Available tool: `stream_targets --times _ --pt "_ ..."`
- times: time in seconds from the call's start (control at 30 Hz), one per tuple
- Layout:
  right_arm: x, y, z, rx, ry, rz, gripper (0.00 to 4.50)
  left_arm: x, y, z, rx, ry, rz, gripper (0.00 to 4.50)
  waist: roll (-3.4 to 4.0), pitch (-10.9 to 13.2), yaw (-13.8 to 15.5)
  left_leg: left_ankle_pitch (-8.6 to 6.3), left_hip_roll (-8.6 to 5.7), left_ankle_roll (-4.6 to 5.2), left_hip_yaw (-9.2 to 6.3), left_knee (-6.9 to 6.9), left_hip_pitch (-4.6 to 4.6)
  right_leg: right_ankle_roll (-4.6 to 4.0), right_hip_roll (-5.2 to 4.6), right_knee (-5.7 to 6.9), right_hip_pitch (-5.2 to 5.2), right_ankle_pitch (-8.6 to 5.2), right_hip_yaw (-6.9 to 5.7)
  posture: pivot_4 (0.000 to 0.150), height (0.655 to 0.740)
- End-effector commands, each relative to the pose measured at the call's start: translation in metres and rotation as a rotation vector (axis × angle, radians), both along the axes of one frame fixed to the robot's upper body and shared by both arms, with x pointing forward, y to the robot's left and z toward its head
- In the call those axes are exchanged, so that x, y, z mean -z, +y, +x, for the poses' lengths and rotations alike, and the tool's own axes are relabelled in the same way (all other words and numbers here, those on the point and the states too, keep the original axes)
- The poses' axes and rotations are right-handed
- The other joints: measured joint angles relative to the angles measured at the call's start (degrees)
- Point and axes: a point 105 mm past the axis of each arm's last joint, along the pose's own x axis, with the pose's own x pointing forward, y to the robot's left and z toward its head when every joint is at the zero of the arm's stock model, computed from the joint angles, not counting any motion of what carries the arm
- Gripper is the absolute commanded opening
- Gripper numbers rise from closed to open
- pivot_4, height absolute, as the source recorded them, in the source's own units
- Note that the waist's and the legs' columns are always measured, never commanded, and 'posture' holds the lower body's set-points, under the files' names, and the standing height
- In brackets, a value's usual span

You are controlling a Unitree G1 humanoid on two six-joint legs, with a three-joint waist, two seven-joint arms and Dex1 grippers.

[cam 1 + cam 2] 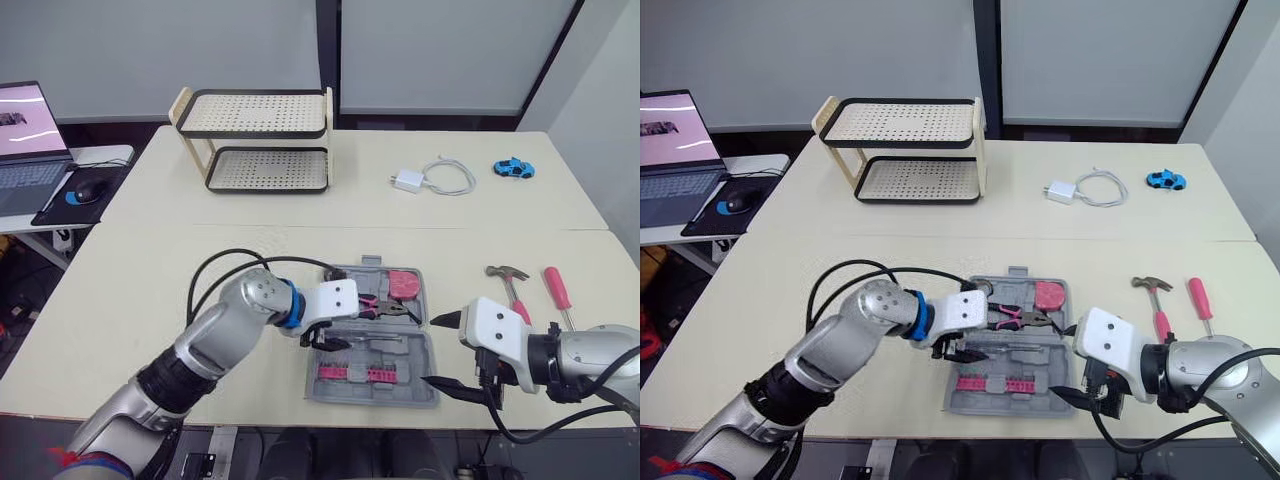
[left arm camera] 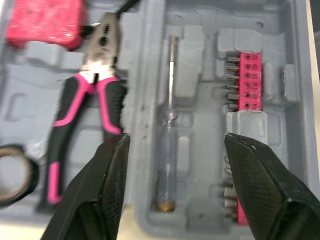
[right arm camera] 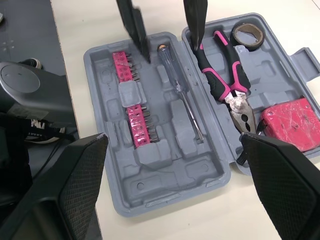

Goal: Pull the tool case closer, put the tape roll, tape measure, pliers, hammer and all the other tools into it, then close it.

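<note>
The grey tool case lies open at the table's front centre. In its far half sit a pink tape measure, pink-handled pliers and a black tape roll. The near half holds a clear-handled screwdriver and pink bit strips. My left gripper hovers open over the case's left part, empty. At the case's right edge my right gripper is open and empty. A hammer and a pink-handled screwdriver lie on the table right of the case.
A two-tier perforated rack stands at the back left. A white charger with cable and a blue toy car lie at the back right. A laptop sits on a side table to the left.
</note>
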Motion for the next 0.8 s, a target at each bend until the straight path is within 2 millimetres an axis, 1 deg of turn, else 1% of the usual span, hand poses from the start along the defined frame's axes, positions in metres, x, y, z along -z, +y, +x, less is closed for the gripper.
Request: stream_targets --times 0.03,0.1,0.2,0.23,0.37,0.4,0.47,0.5,0.57,0.6,0.8 --pt "-0.009 0.005 -0.001 -0.022 -0.038 0.02 4.5 -0.023 -0.006 0.002 0.043 -0.017 -0.111 3.02 0.0 0.0 0.01 0.0 0.0 0.0 0.0 0.0 0.0 0.0 0.0 0.0 0.0 0.0 0.01 0.15 0.7318" --pt "-0.009 0.005 0.0 -0.021 -0.04 0.025 4.5 -0.023 -0.004 0.005 0.057 -0.009 -0.144 3.02 0.0 0.0 0.03 0.0 0.02 0.0 -0.02 0.0 0.0 0.0 -0.02 -0.01 0.0 0.0 0.0 0.15 0.7318" --pt "-0.01 0.006 0.0 -0.019 -0.041 0.031 4.5 -0.022 0.0 -0.001 0.143 0.024 -0.183 3.02 0.0 0.0 -0.05 0.0 0.02 -0.01 0.0 -0.01 0.01 0.0 -0.02 -0.01 -0.02 0.0 0.01 0.15 0.7318" --pt "-0.01 0.006 0.0 -0.018 -0.041 0.031 4.5 -0.02 0.001 0.001 0.141 0.025 -0.191 3.02 0.01 0.0 -0.07 0.0 0.03 -0.01 0.0 -0.01 0.01 0.0 -0.02 -0.01 -0.03 0.0 0.01 0.15 0.7318" --pt "-0.009 0.006 0.001 -0.01 -0.046 0.038 4.5 -0.001 0.005 0.003 0.191 0.034 -0.171 2.19 0.01 0.0 0.04 0.01 0.02 -0.01 -0.02 -0.01 0.01 0.0 -0.04 -0.01 -0.02 0.0 0.01 0.15 0.7318" --pt "-0.009 0.007 0.001 -0.008 -0.048 0.04 4.5 0.002 0.005 0.004 0.198 0.026 -0.162 1.8 0.0 0.0 0.04 0.0 0.01 -0.01 -0.02 -0.01 0.01 0.0 -0.04 -0.01 -0.02 0.0 0.02 0.15 0.7318" --pt "-0.009 0.007 0.002 -0.005 -0.05 0.04 4.5 0.01 0.003 0.007 0.197 0.009 -0.155 1.17 0.01 0.0 0.06 0.0 0.01 -0.01 -0.02 -0.01 0.0 0.0 -0.05 -0.01 -0.02 0.0 0.01 0.15 0.7318" --pt "-0.009 0.007 0.002 -0.003 -0.053 0.041 4.5 0.014 0.002 0.009 0.197 0.002 -0.155 0.92 0.0 0.0 0.08 0.0 0.0 -0.01 -0.02 -0.01 0.0 0.0 -0.05 -0.01 -0.02 0.0 0.01 0.15 0.7318" --pt "-0.009 0.007 0.003 0.001 -0.055 0.042 4.5 0.018 0.0 0.01 0.201 -0.006 -0.155 0.26 0.0 0.0 0.06 0.0 -0.01 -0.01 -0.02 0.0 -0.01 0.0 -0.06 -0.01 -0.02 0.0 0.02 0.15 0.7318" --pt "-0.009 0.007 0.003 0.001 -0.056 0.042 4.5 0.02 -0.001 0.01 0.199 -0.007 -0.155 0.02 0.0 0.0 0.06 0.0 -0.01 -0.01 -0.02 0.0 -0.01 0.0 -0.06 -0.01 -0.02 0.0 0.01 0.15 0.7318" --pt "-0.008 0.006 0.003 0.006 -0.054 0.035 4.5 0.033 -0.008 0.009 0.206 -0.013 -0.132 0.02 0.01 -0.01 0.0 0.0 -0.02 -0.01 0.0 0.0 0.0 0.0 -0.04 0.0 -0.02 0.0 0.0 0.15 0.7318"
